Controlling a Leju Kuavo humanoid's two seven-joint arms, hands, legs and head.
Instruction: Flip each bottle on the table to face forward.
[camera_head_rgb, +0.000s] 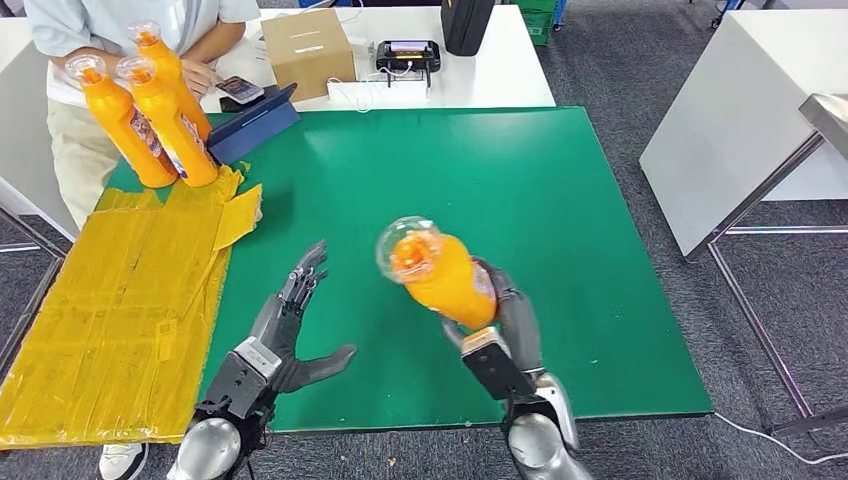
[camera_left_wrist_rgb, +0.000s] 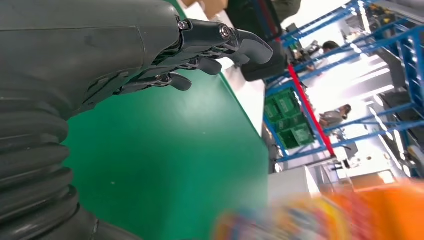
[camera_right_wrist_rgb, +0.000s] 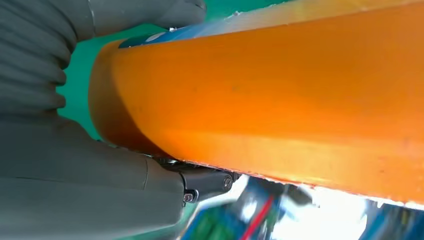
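My right hand (camera_head_rgb: 505, 320) grips an orange bottle (camera_head_rgb: 440, 270) with a clear cap, lifted off the green mat (camera_head_rgb: 520, 190) and tilted toward the camera. In the right wrist view the bottle's orange body (camera_right_wrist_rgb: 280, 95) lies across my palm, with the thumb (camera_right_wrist_rgb: 145, 15) wrapped over it. My left hand (camera_head_rgb: 290, 330) hovers open over the mat to the left of the bottle, fingers spread (camera_left_wrist_rgb: 210, 45). A blurred orange bottle (camera_left_wrist_rgb: 350, 215) appears at the edge of the left wrist view. Three more orange bottles (camera_head_rgb: 150, 110) stand upright at the far left corner.
A person (camera_head_rgb: 110, 40) stands at the far left behind the bottles, one hand on a calculator (camera_head_rgb: 238, 90). Yellow taped sheeting (camera_head_rgb: 110, 300) covers the table's left side. A cardboard box (camera_head_rgb: 308, 50), a dark tablet case (camera_head_rgb: 250, 125) and a device (camera_head_rgb: 407, 55) lie beyond the mat.
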